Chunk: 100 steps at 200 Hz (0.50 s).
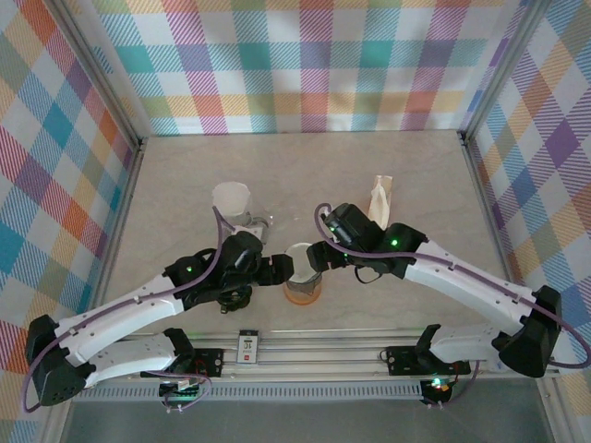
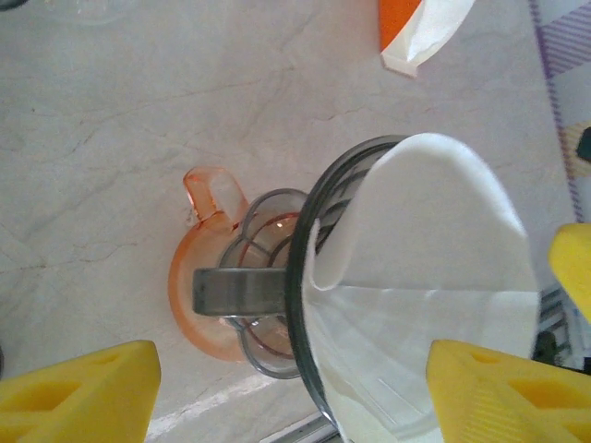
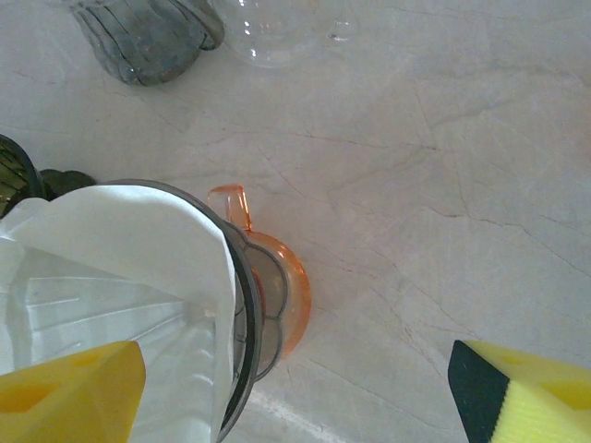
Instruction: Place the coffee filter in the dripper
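Note:
The smoky grey dripper [image 1: 301, 268] stands on an orange glass cup at the table's near middle. The white paper filter [image 2: 434, 277] sits opened inside the dripper's cone, one edge rising above the rim. My left gripper [image 1: 277, 270] is just left of the dripper, open, with the dripper's handle [image 2: 235, 291] and rim between its wide yellow fingers [image 2: 78, 388]. My right gripper [image 1: 319, 260] is at the dripper's right side, also open; its left finger [image 3: 69, 392] hangs over the filter [image 3: 120, 249] and its right finger over bare table.
A white cone and a glass vessel [image 1: 235, 208] stand behind the left gripper. An orange-and-white filter packet [image 1: 380, 198] stands upright behind the right arm. A second grey piece [image 3: 148, 37] and clear glass [image 3: 277, 28] lie further off. Checked walls enclose the table.

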Each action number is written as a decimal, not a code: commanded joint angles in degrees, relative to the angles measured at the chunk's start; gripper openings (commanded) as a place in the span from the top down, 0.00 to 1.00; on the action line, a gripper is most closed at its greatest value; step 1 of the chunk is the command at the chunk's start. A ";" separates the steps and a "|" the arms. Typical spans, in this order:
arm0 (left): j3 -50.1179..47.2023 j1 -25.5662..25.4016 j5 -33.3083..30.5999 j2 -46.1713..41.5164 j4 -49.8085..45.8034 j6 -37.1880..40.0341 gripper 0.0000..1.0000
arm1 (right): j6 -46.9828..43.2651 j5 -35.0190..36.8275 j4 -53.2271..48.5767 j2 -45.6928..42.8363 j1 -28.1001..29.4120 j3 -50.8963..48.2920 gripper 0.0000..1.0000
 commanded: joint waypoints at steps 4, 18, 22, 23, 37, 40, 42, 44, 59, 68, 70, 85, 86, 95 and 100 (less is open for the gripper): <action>0.35 0.76 -1.86 -3.63 0.26 0.07 0.24 | 0.94 1.52 0.89 -2.69 0.00 -0.42 0.13; 1.21 0.76 -4.35 -5.51 -3.14 0.12 0.24 | 1.04 2.01 0.91 -3.79 0.03 -0.70 0.13; 1.44 0.82 -5.31 -6.09 -4.31 0.09 0.24 | 1.03 2.15 0.90 -4.17 0.01 -0.91 0.13; 1.45 0.83 -5.54 -6.29 -4.62 0.10 0.24 | 1.04 2.13 0.90 -4.29 0.01 -0.93 0.13; 1.57 1.08 -8.70 -8.37 -9.17 -0.71 0.25 | 1.29 2.36 0.98 -5.29 0.02 -1.53 0.13; 1.51 1.25 -9.11 -8.81 -9.99 -1.18 0.26 | 1.32 2.39 1.01 -5.51 0.01 -1.71 0.13; 1.55 1.39 -9.66 -9.08 -10.76 -1.42 0.27 | 1.31 2.44 0.99 -5.60 0.01 -1.81 0.13; 1.44 1.51 -10.01 -9.36 -11.51 -1.52 0.27 | 1.31 2.41 0.99 -5.71 0.01 -1.87 0.13; 0.84 2.87 -12.20 -11.45 -17.14 -3.81 0.32 | 1.67 2.61 1.37 -6.79 -0.01 -2.89 0.13; -0.09 3.90 -12.83 -12.71 -20.21 -5.53 0.34 | 1.96 2.72 1.72 -7.38 0.01 -3.68 0.13; -0.28 4.07 -12.94 -13.02 -20.92 -5.96 0.34 | 2.00 2.70 1.74 -7.57 0.01 -3.86 0.13; -2.31 5.89 -13.53 -15.07 -26.36 -9.31 0.36 | 2.27 2.89 2.15 -8.58 0.03 -5.18 0.13; -2.44 5.96 -13.56 -15.22 -26.72 -9.56 0.37 | 2.27 2.90 2.14 -8.65 0.02 -5.27 0.13; -3.69 7.13 -13.76 -16.62 -29.38 -11.31 0.39 | 2.44 2.99 2.39 -9.28 0.01 -6.14 0.13; -4.40 7.76 -13.78 -17.45 -30.81 -12.12 0.41 | 2.45 2.96 2.48 -9.74 0.04 -6.59 0.13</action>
